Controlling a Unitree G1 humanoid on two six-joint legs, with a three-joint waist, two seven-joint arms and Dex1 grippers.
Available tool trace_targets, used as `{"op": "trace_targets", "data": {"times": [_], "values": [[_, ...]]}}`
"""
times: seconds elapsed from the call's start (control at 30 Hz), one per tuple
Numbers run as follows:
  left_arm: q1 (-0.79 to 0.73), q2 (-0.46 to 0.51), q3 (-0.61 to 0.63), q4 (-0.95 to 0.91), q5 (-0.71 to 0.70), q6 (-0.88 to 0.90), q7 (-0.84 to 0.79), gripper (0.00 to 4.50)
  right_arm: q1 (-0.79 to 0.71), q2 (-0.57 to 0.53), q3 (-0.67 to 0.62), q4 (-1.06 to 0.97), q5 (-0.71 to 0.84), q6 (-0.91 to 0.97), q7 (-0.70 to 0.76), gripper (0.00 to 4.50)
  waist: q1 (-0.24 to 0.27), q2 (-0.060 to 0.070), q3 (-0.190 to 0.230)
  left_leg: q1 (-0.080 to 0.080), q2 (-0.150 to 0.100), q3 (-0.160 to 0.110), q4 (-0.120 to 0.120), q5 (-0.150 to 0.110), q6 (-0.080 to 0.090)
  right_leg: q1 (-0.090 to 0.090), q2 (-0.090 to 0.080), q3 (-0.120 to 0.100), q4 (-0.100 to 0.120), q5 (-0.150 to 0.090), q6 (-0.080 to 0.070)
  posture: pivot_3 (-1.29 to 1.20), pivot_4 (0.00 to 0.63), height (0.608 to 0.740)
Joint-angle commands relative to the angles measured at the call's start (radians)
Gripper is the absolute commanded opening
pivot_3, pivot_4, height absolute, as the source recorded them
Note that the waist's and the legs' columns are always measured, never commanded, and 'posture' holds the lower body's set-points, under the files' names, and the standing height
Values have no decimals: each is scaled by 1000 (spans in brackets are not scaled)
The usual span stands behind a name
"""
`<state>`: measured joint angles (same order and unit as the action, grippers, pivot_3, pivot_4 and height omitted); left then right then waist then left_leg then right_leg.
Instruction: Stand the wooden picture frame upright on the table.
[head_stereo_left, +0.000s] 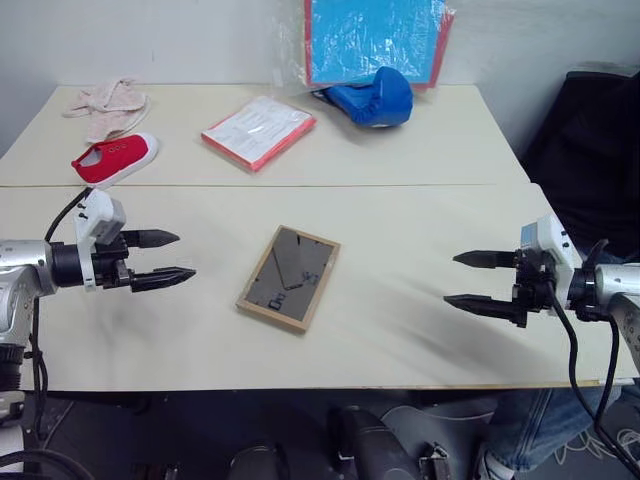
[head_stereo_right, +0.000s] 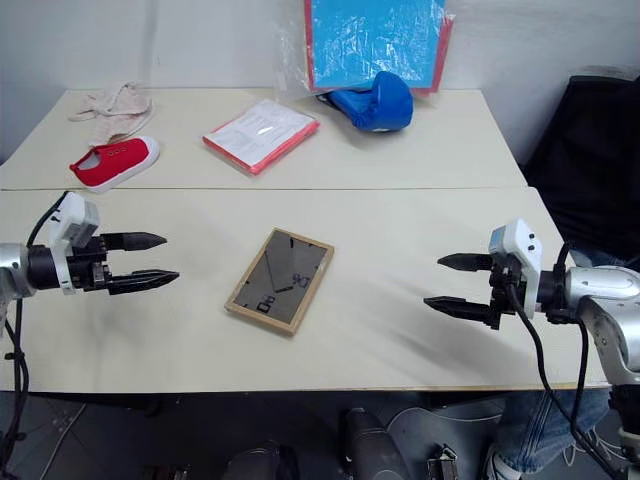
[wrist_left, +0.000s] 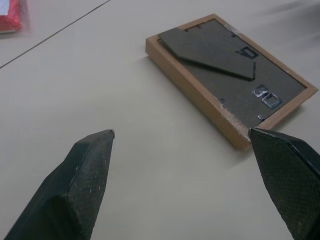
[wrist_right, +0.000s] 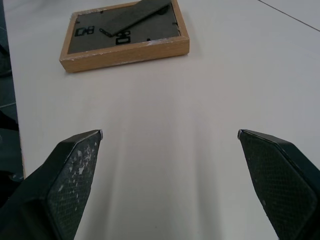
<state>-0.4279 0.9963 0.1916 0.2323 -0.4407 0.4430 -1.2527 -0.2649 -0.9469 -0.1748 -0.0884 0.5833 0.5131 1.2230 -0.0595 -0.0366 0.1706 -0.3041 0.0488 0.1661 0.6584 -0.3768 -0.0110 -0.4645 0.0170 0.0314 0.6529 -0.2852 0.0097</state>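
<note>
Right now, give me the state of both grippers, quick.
Left gripper: open, holding nothing, beside the wooden picture frame.
Right gripper: open, holding nothing, on the frame's other side.

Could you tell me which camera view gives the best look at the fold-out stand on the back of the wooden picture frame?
The left wrist view: the wooden picture frame lies face down, close up, its fold-out stand flat against the dark back. The right wrist view shows it farther off, at an angle. The two eye views show the whole frame from above, with the stand small.
</note>
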Motion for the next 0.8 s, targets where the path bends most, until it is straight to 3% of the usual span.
{"op": "trace_targets", "data": {"times": [0.03, 0.33, 0.43, 0.63, 0.8], "values": [[-13, 7, -12, 18, 25, -40, -18, 4500, -7, -5, -39, -31, 23, 11, -8, 4488, 0, 0, 0, 0, 0, 0, 0, 0, 0, 0, 0, 0, 0, 0, 0, 0, 150, 740], [-58, -39, -109, 110, 142, -184, -6, 4500, -6, 23, -10, -78, -6, 7, -79, 4488, 3, 0, 0, 0, 0, 0, 2, 0, 0, 0, 0, 0, 1, 0, 0, 0, 150, 740], [-118, -81, -189, 184, 220, -285, -22, 3934, -65, 69, 64, -62, -61, -8, -130, 3936, 2, 0, 0, 0, 0, 0, 3, 0, 0, 0, 0, 0, 1, 0, 0, 0, 150, 740], [-266, -208, -308, 334, 329, -401, -26, 2028, -221, 204, 283, 36, -237, -87, -166, 1829, 1, 0, 0, -1, 0, 1, 6, 0, 0, 0, 0, 1, 2, 0, 1, 0, 150, 740], [-279, -260, -338, 327, 330, -391, -70, 446, -326, 325, 412, 166, -354, -178, -174, 94, -5, 0, 0, -3, 0, 3, 5, 0, 0, -3, 0, 1, 4, 0, 1, 0, 150, 740]]}}
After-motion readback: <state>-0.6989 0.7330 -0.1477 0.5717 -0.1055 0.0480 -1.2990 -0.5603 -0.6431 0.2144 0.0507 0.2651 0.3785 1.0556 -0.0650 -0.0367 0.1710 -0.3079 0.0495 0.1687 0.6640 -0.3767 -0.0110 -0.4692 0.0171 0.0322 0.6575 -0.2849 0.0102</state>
